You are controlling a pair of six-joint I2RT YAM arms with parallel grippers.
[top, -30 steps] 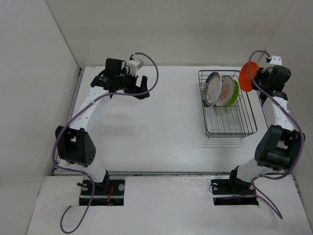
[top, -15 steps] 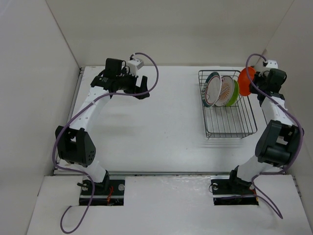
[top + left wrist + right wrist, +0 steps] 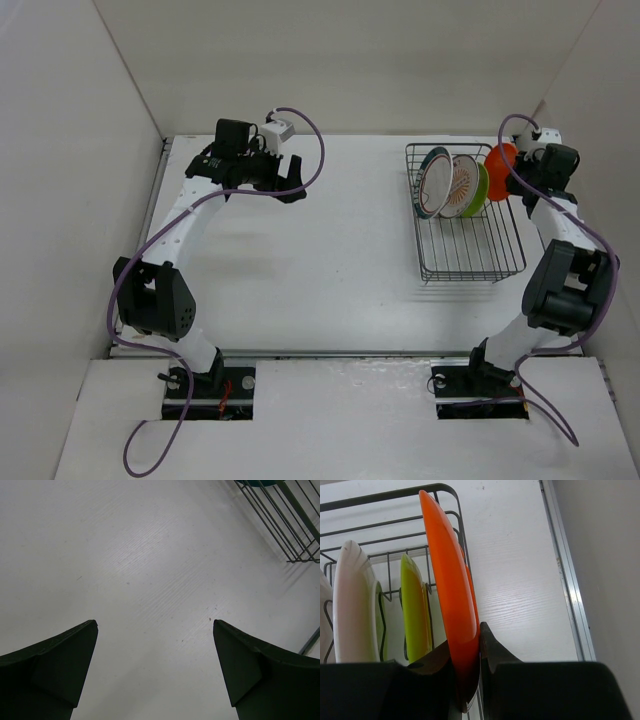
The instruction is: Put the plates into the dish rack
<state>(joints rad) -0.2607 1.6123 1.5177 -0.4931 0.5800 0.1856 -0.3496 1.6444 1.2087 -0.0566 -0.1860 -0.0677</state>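
The dark wire dish rack stands at the right of the table. Three plates stand on edge in its far end: one white with a teal rim, one white with an orange pattern, one lime green. My right gripper is shut on the orange plate, held on edge at the rack's far right rim, just right of the lime green plate. In the right wrist view the orange plate is pinched between the jaws over the rack. My left gripper hangs open over bare table.
A white wall rises close behind and to the right of the right arm, with a metal strip along the table's edge. The rack's near corner shows in the left wrist view. The near half of the rack holds no plates.
My right gripper has lowered the orange plate at the rack's far right rim beside the green plate. The left arm has stayed still.
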